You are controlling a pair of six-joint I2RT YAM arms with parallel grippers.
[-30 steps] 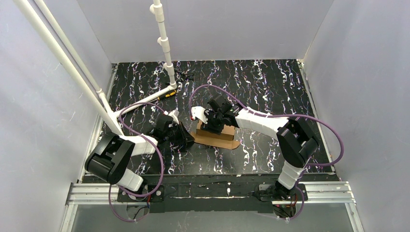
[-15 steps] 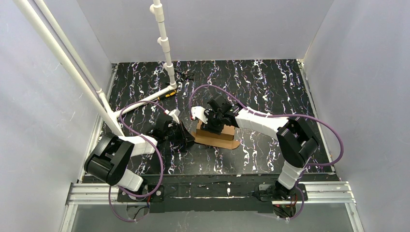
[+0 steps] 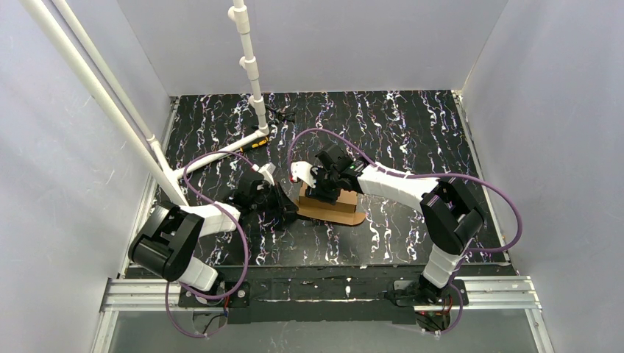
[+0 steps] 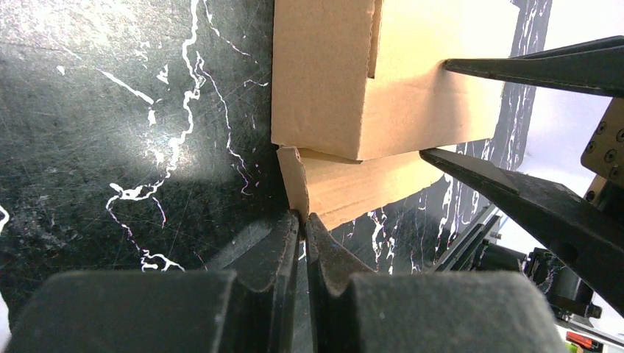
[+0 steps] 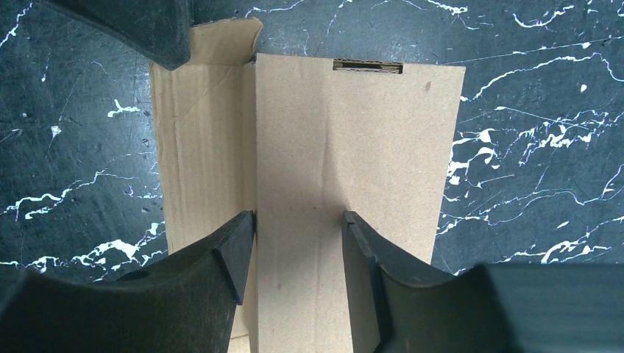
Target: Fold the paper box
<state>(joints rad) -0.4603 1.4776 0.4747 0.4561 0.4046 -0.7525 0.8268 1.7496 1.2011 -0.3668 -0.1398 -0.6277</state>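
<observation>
Since the left gripper [image 4: 302, 219] has crept forward toward the box over the last second (a small shift; the right arm has not moved), its tips now touch the corner of the loose lower flap. Judged: that flap is next to be pushed up or tucked.

- Left gripper: black fingers pressed together against the flap corner; no grip can be made out.
- Paper box [image 5: 353, 147]: mid-table, between the two grippers. Plain brown corrugated card, matt. Partly formed into a raised rectangular block with sharp creases, a slot at its far edge and a rounded flap lying flat.
- Right gripper [image 5: 296, 217]: about half open, tips bearing on the top panel, clasping nothing.
- Table [image 3: 397, 125]: black, white-veined, scuffed.
- Farthest: white pipe stand [image 3: 250, 66], with a small tool [image 3: 255, 144] at its foot.
</observation>
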